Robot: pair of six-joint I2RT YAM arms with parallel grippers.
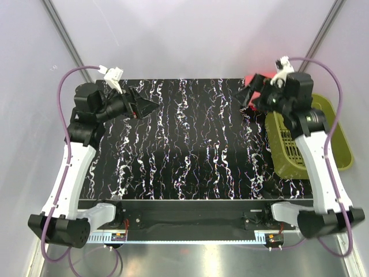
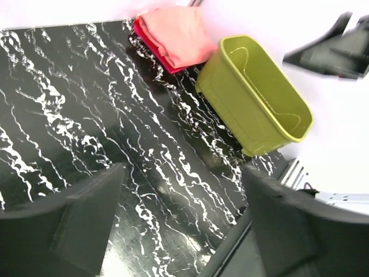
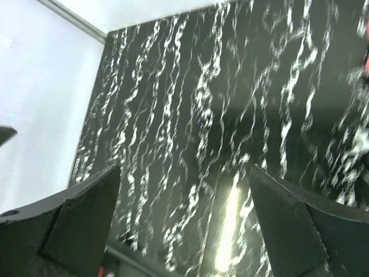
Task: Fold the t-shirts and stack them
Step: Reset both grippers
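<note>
In the top view, the black, white-veined tabletop [image 1: 190,150] fills the middle. The left tool [image 1: 147,106] hangs at the upper left and the right tool [image 1: 249,96] at the upper right, both above the tabletop. Just behind the right tool, a red patch of the shirts [image 1: 258,77] shows at the far right corner. The arm hides the rest. The basket [image 1: 341,144] sits at the tabletop's right edge.

In the left wrist view, the pink shirt [image 2: 181,29] lies folded on the red shirt [image 2: 151,41] at the upper middle of the frame. The red edge peeks out along the pink shirt's left side. The basket [image 2: 259,109] stands just beside the pile, and we see no cloth in it. The left tool [image 2: 181,173] has its fingers spread wide with nothing between them.

In the right wrist view, the right tool [image 3: 184,173] is also spread wide and grips nothing, with only tabletop below it. A blurred sliver of red touches the right edge of the frame.

We judge the task all but done: both shirts look folded and stacked, and we see no other shirt. Probably only drawing the arms clear remains.
</note>
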